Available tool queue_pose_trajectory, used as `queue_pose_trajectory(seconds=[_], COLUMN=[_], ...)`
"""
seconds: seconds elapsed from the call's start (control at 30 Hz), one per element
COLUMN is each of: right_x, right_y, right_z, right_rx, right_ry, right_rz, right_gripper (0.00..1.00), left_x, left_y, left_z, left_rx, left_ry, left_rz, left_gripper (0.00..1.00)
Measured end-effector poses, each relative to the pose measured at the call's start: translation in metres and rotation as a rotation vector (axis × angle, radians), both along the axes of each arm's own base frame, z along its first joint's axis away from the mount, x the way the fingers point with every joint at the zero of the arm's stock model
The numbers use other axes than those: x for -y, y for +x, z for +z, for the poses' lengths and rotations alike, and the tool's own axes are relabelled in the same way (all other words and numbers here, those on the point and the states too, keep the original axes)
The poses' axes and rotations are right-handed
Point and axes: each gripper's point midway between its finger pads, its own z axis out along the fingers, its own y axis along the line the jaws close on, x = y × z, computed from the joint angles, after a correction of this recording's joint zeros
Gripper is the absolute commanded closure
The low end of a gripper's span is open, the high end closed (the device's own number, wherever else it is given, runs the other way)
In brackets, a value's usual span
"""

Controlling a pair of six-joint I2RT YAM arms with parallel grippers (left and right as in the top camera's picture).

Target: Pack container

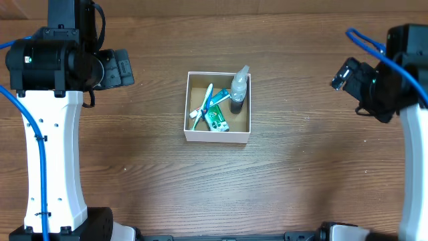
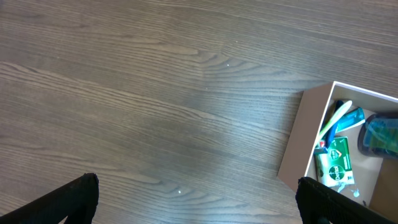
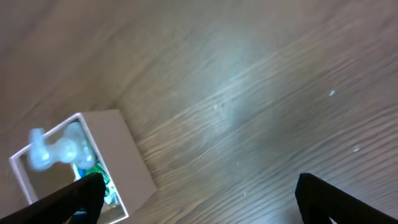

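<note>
The container (image 1: 219, 136), a square white box with a brown floor, stands at the table's middle. Inside lie a clear spray bottle (image 1: 239, 88), a green soap pack (image 1: 216, 118) and a white-and-blue toothbrush (image 1: 202, 106). The container also shows in the left wrist view (image 2: 298, 149) and the right wrist view (image 3: 127, 152). My left gripper (image 2: 198, 202) is open and empty, well left of the container. My right gripper (image 3: 199, 199) is open and empty, well right of it.
The dark wood table (image 1: 301, 174) runs all around the container. The white left arm (image 1: 53, 154) stands at the left edge and the right arm (image 1: 411, 161) at the right edge.
</note>
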Motion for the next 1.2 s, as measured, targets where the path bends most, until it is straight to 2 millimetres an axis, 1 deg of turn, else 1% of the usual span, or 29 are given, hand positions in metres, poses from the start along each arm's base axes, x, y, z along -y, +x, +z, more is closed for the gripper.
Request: queue_pose_trajectory(seconds=[0.07,0.1,0.13,0.2,0.23,0.27,0.3,0.37,0.43,0.5,0.53,0.6,0.7,0.77,0.83,0.9,1.03,1.2], right_x=[0.002,0.003,0.004,0.005,0.005,0.005,0.005,0.005,0.004,0.000,-0.002,-0.004,-0.007,-0.009,-0.010,-0.011,-0.013,-0.014], right_y=[-0.017,-0.022,-0.026,-0.033,-0.038,-0.044,-0.048,-0.054,-0.060,-0.068,-0.076,-0.086,-0.095,-0.096,-0.095,-0.093,-0.094,-0.093], right_z=[0.035,0.053,0.078,0.111,0.122,0.123,0.119,0.095,0.042,-0.012,-0.045,-0.089,-0.128,-0.144,-0.150,-0.153,-0.168,-0.161], right_rx=[0.129,0.211,0.335,0.523,0.620,0.674,0.725,0.767,0.745,0.689,0.639,0.593,0.573,0.590,0.624,0.661,0.666,0.696], right_ry=[-0.052,-0.080,-0.117,-0.176,-0.212,-0.236,-0.256,-0.279,-0.285,-0.270,-0.257,-0.240,-0.226,-0.223,-0.224,-0.225,-0.218,-0.219], right_rz=[0.014,0.023,0.037,0.056,0.069,0.076,0.081,0.089,0.106,0.126,0.138,0.148,0.155,0.159,0.161,0.164,0.172,0.175], right_gripper=[0.00,0.00,0.00,0.00,0.00,0.00,0.00,0.00,0.00,0.00,0.00,0.00,0.00,0.00,0.00,0.00,0.00,0.00], left_x=[0.000,0.000,0.000,0.000,0.000,0.000,0.000,0.000,0.000,0.000,0.000,0.000,0.000,0.000,0.000,0.000,0.000,0.000], left_y=[0.000,0.000,0.000,0.000,0.000,0.000,0.000,0.001,0.001,0.001,0.001,0.000,0.001,0.001,0.001,0.001,0.001,0.001], left_z=[0.000,0.000,0.000,0.000,0.000,0.000,0.000,0.000,0.000,0.000,0.000,0.000,0.000,0.000,0.000,0.000,0.000,0.000], left_rx=[0.000,0.000,0.000,0.002,0.001,0.002,0.002,0.002,0.002,0.002,0.002,0.001,0.002,0.002,0.002,0.002,0.002,0.002], left_ry=[0.000,0.000,0.000,-0.001,-0.001,-0.001,-0.001,0.000,-0.001,0.000,0.000,-0.001,0.000,0.000,0.000,0.000,0.000,0.000], left_rz=[0.000,0.000,0.000,0.000,0.000,0.000,0.000,0.000,0.000,0.001,0.001,0.000,0.000,0.001,0.000,0.000,0.000,0.000], left_gripper=[0.00,0.00,0.00,0.00,0.00,0.00,0.00,0.00,0.00,0.00,0.00,0.00,0.00,0.00,0.00,0.00,0.00,0.00])
